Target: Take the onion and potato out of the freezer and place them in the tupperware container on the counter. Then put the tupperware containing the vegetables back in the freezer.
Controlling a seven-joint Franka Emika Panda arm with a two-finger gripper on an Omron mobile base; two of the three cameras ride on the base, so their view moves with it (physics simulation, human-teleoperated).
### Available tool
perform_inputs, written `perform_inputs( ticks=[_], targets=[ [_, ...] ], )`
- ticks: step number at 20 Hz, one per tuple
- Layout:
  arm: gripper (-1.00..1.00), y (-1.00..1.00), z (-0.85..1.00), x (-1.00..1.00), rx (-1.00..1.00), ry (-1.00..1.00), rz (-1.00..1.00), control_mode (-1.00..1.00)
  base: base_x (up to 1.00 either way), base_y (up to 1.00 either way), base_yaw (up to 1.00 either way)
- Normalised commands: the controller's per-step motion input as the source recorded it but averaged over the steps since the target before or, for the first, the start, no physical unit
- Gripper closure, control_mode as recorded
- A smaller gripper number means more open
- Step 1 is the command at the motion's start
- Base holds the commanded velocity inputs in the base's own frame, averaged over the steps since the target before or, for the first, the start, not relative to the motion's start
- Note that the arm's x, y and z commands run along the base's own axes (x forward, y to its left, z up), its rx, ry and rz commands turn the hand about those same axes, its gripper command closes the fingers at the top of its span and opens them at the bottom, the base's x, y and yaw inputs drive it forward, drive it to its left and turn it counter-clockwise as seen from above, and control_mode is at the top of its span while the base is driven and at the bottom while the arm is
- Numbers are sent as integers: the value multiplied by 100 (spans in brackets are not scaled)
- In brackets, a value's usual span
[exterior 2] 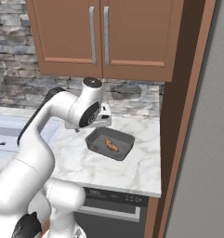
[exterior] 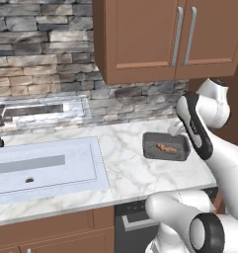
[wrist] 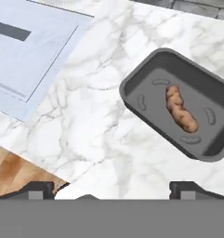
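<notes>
The dark grey tupperware container [exterior: 152,143] [exterior 2: 124,141] [wrist: 150,74] stands on the white marble counter [exterior: 125,175] [wrist: 85,125]. In it lies the potato [exterior: 166,147] [exterior 2: 111,145] [wrist: 181,111], a knobbly tan-brown lump. My gripper [exterior: 176,127] [exterior 2: 102,122] [wrist: 113,189] hovers above the counter just beside the container's left rim, open, with nothing between its fingers. The freezer [exterior 2: 211,139] shows as a flat grey panel at the far right. The onion is out of view.
A pale sink basin [exterior: 41,168] [wrist: 29,51] is set into the counter to the left. Brown wall cabinets [exterior: 165,39] hang over the container. A dark appliance front [exterior 2: 113,204] sits under the counter edge. A stone wall closes the back.
</notes>
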Motion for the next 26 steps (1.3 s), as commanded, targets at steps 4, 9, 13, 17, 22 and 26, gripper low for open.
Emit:
perform_inputs(
  ticks=[4, 9, 13, 17, 22, 26],
  targets=[
    [-100, 49, 82, -100, 4, 1, -31, -100, 0, 0, 0],
    [-100, 22, 54, -100, 1, 3, -30, -100, 0, 0, 0],
    [-100, 1, 10, -100, 0, 1, -26, -100, 0, 0, 0],
    [-100, 0, 0, -98, 0, 0, -19, -100, 0, 0, 0],
    [-100, -1, 0, -51, 0, 0, -5, 100, -40, 0, -2],
    [-100, 0, 0, 0, 0, 0, 0, 100, -100, 0, -9]
  ],
)
